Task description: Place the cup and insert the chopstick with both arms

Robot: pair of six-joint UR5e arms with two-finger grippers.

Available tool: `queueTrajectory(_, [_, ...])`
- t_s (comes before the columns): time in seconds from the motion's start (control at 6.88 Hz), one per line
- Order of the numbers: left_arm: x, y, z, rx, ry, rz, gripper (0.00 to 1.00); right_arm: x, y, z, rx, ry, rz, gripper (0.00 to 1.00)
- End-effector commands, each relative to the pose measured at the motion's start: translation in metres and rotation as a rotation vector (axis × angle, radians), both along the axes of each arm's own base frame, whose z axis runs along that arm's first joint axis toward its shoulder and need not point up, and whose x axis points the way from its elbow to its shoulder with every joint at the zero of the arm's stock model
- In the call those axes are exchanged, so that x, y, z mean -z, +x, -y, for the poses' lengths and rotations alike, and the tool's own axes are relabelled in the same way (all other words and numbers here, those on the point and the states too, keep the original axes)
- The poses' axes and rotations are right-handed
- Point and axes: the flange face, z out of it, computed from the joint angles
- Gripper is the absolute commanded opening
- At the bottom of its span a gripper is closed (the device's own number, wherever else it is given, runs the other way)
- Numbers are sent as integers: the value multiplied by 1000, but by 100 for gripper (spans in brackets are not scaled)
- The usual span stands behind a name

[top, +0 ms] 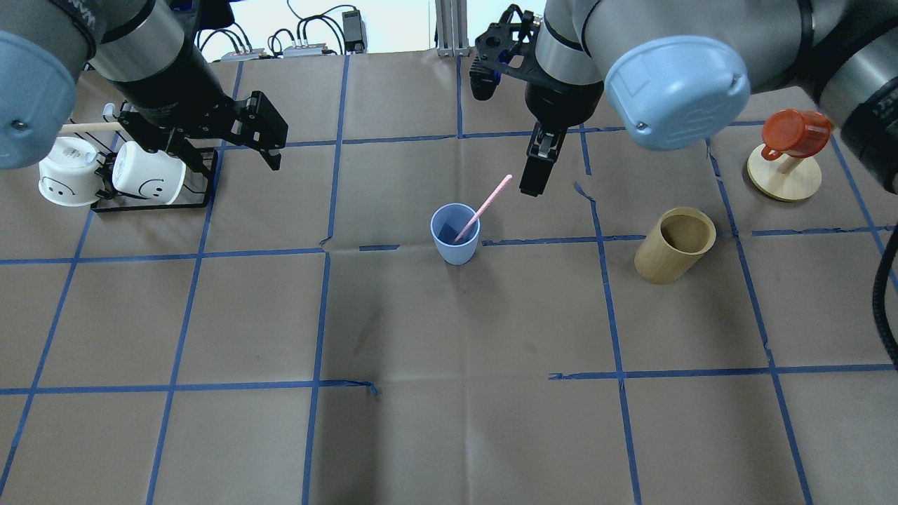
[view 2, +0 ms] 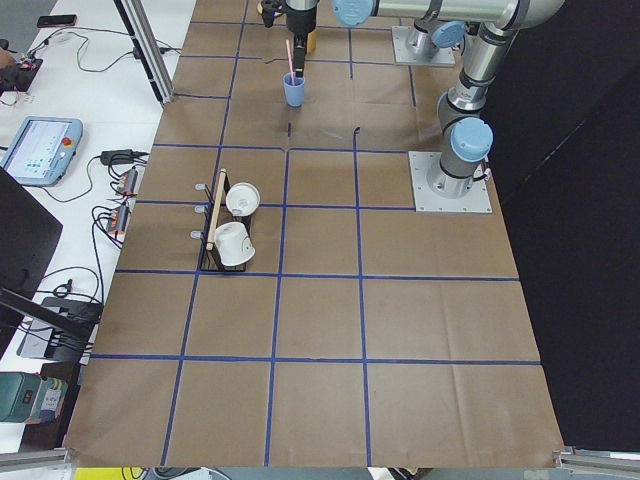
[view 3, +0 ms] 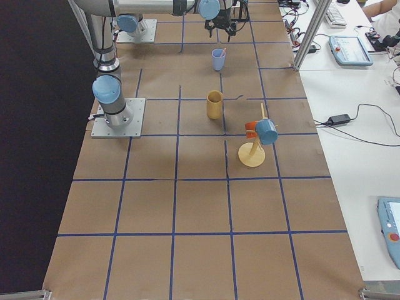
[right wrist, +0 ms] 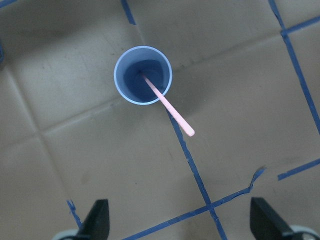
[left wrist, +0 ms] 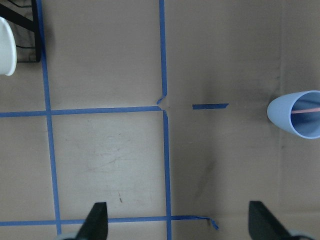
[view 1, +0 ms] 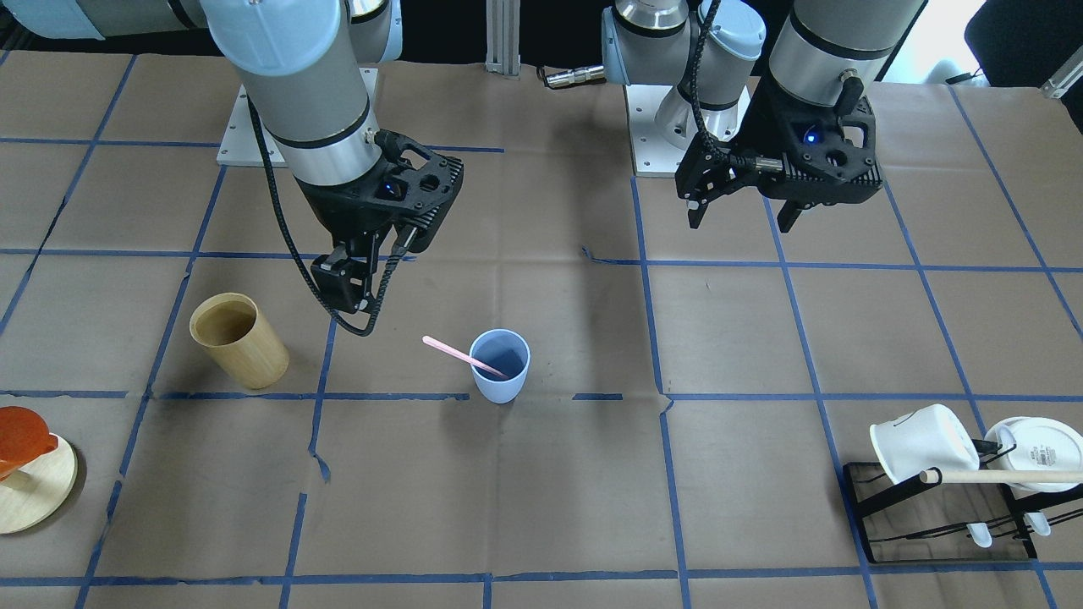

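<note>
The light-blue cup (view 1: 499,372) stands upright near the table's middle; it also shows in the overhead view (top: 456,238) and the right wrist view (right wrist: 122,75). The pink chopstick (view 1: 457,354) rests inside it, its lower end on the cup's bottom and its upper end leaning over the rim toward the right arm's side (top: 485,205) (right wrist: 172,111). My right gripper (top: 534,167) (right wrist: 181,222) is open and empty, above and beside the stick's free end. My left gripper (view 1: 740,218) (top: 224,158) (left wrist: 180,222) is open and empty, well away from the mug rack.
A tan wooden cylinder cup (top: 673,245) stands on the right arm's side of the blue cup. A red mug hangs on a round wooden stand (top: 784,179) farther out. A black rack (top: 151,203) with white mugs and a wooden rod is out in front of the left arm.
</note>
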Motion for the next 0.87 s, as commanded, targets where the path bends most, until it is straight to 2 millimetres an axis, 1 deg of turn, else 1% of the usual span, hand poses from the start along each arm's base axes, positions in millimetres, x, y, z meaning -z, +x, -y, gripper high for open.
queueTrajectory(0.0, [0, 0, 0, 0, 0, 0, 100, -19, -9, 6, 450, 4, 28, 100])
queueTrajectory(0.15, [0, 0, 0, 0, 0, 0, 100, -22, -12, 5, 540, -4, 10, 100])
queueTrajectory(0.29, [1, 0, 1, 0, 2, -2, 100, -29, -18, -2, 629, -19, -13, 100])
queueTrajectory(0.44, [1, 0, 1, 0, 2, -2, 100, -39, -24, -16, 740, -7, -18, 100])
queueTrajectory(0.58, [0, 0, 0, 0, 0, 0, 100, -49, -39, -21, 921, 2, -9, 100])
queueTrajectory(0.73, [1, 0, 1, 0, 0, -2, 100, -47, -57, -22, 998, 45, -28, 100])
